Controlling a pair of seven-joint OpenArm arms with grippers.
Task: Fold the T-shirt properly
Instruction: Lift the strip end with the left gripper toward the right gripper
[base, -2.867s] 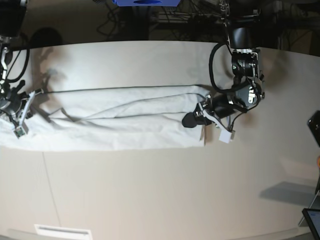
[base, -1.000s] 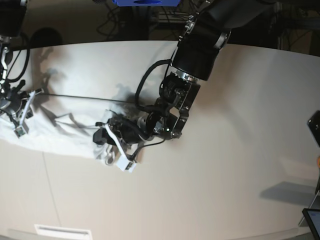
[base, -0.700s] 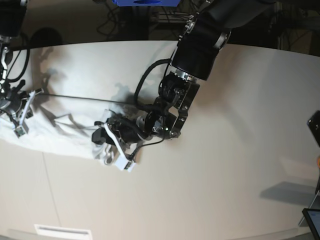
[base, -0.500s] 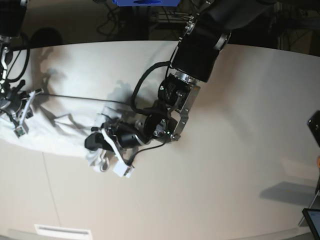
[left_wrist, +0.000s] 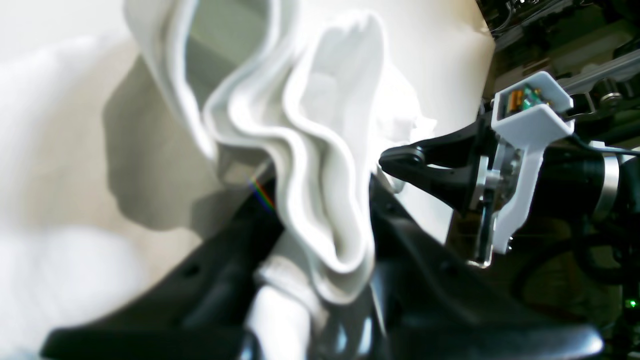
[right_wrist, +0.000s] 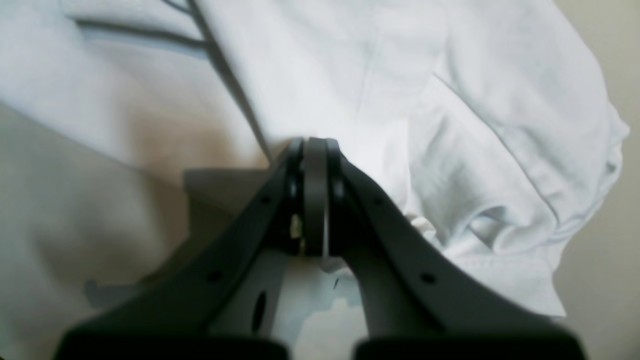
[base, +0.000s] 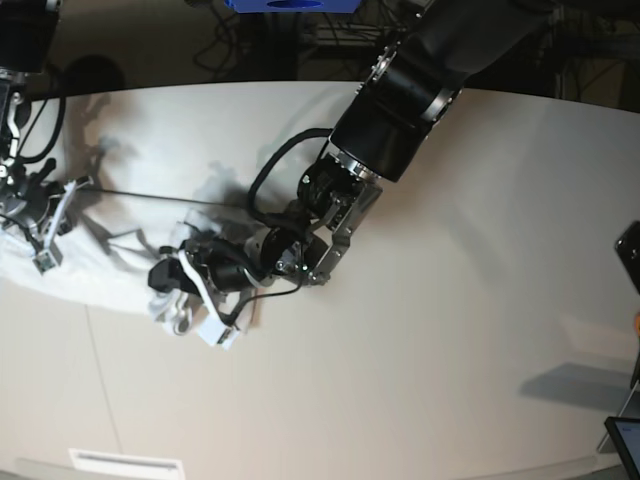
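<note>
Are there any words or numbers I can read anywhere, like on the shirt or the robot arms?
No readable text: none of the three views shows a word, number or brand.
T-shirt: plain white cloth, no print and no label in sight.
Left gripper and right gripper: plain black, no markings.
White plastic part in the left wrist view: holds a small circuit board, too small and blurred to read.

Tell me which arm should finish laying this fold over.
Left. Its tool already clamps a bunched edge of the T-shirt and hangs partway across it. The right tool sits shut at the far end, seemingly pinning that edge, so it is probably best kept anchoring.
</note>
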